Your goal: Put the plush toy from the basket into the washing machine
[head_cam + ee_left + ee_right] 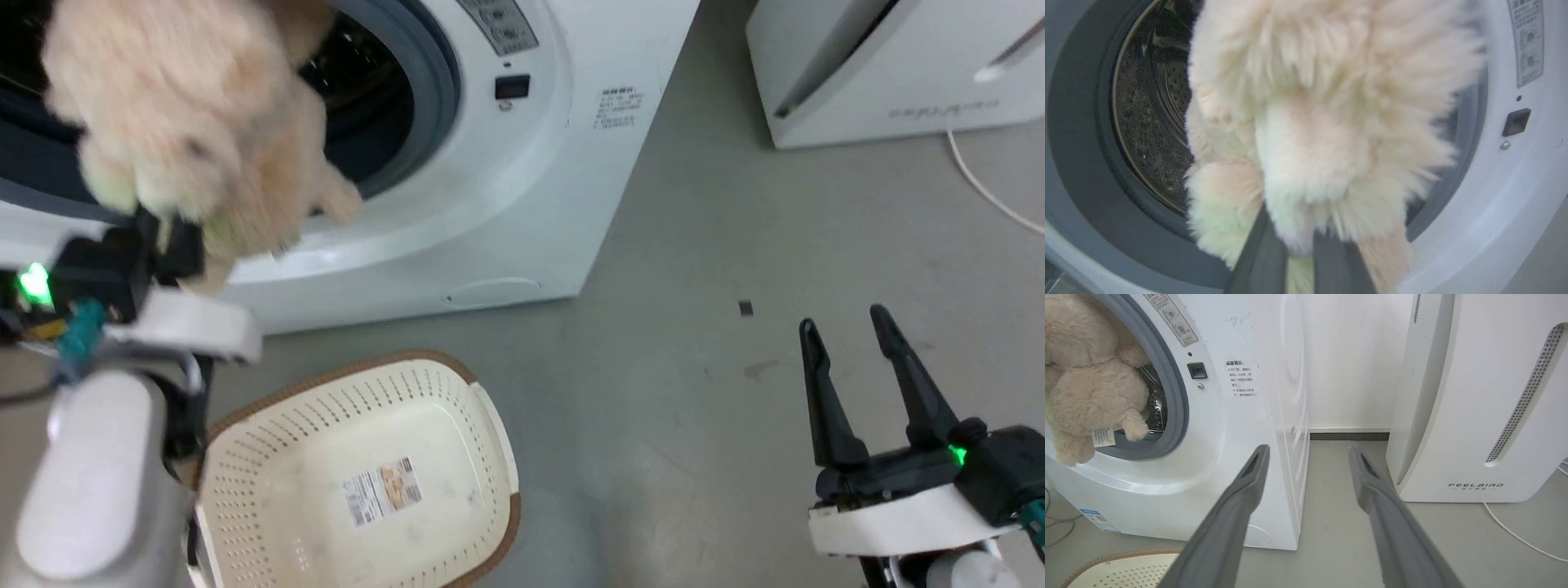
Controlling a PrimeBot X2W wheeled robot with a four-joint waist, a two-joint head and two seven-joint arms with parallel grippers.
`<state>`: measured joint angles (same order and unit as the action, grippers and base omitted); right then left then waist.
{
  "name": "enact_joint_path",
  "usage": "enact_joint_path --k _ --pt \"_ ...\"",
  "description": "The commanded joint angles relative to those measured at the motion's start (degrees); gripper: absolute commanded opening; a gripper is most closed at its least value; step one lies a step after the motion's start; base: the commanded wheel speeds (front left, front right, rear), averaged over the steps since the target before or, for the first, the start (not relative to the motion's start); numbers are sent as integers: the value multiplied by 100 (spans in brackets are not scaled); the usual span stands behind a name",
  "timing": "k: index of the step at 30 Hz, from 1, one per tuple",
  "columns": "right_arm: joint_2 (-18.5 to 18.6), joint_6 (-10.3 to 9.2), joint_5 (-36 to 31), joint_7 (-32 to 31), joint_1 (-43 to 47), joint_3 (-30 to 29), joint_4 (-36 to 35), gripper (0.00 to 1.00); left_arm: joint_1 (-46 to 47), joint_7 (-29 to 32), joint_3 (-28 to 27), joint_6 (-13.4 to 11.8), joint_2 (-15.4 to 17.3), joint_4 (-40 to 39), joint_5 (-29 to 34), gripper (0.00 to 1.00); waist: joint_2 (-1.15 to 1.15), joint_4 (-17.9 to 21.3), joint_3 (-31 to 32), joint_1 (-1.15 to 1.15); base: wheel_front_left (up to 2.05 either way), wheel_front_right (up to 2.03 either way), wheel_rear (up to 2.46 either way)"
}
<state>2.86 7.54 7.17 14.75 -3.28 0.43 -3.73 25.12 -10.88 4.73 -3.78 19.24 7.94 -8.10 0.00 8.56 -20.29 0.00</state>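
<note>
Before the washing machine [522,204] hangs plush toy [188,122]

The toy [188,122] hangs before the washing machine's [506,204] opening, gripped by the left gripper [1294,241] below it; the basket [490,441] stands on the floor [694,425] in front of the machine; the right gripper [845,318] hovers well to its right; another appliance [882,73] stands right of the machine.
</note>
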Motion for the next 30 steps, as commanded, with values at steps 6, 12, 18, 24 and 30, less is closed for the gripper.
enact_joint_path --k 6,12,18,24,30 --pt "1 -5 113 25 -316 40 -182 100 1465 419 -1 240 527 68 248 0 0 316 -962 0 0 0 0" --pt "1 -5 226 25 -474 65 -225 100 2766 761 142 468 916 484 512 0 0 420 -1471 0 0 0 0" --pt "1 -5 293 25 -628 107 -268 100 3866 1229 495 805 1178 1429 775 0 0 484 -1813 0 0 0 0" --pt "1 -5 299 25 -728 154 -302 100 4621 1873 1079 1074 1219 2534 806 0 0 495 -2062 0 0 0 0" --pt "1 -5 307 25 -813 198 -320 100 5098 2529 2157 1124 1160 3352 -68 0 0 504 -2241 0 0 0 0"
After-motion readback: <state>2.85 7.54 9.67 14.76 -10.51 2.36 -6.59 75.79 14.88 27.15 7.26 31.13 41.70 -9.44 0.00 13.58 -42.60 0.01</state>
